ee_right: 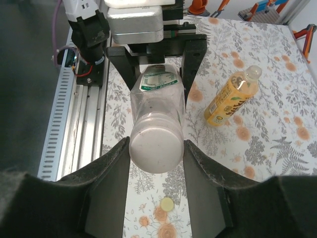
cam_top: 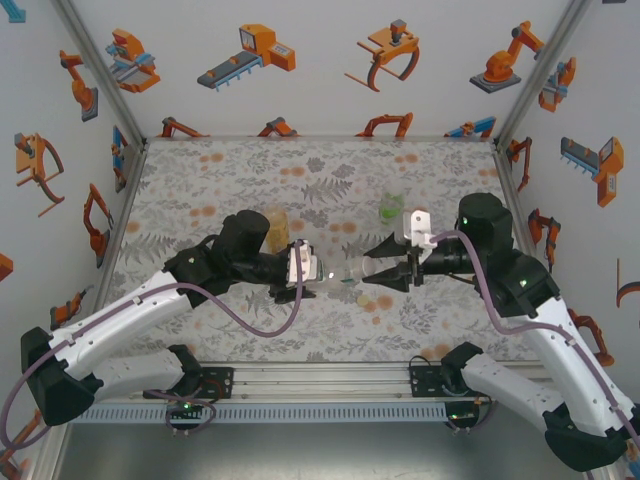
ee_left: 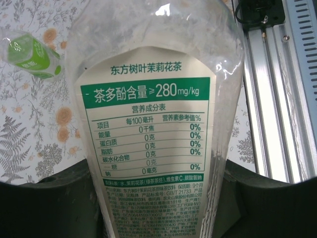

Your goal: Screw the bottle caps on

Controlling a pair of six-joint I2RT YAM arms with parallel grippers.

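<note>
Lying horizontal, bottle [ee_right: 156,106] points left-right.

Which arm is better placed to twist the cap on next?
Right. The right claw pinches the white cap at the clear bottle's end, ready to twist; the left claw is occupied clamping the bottle's body.

Clear labelled bottle [ee_right: 157,94] held horizontal, seemingly with white cap [ee_right: 154,148] on; orange bottle [ee_right: 232,96] standing upright; 1 yellow cap [ee_right: 167,204] loose.

White walls [cam_top: 320,105] with robot pictures [cam_top: 248,55] enclose a floral tabletop [cam_top: 250,180].
</note>
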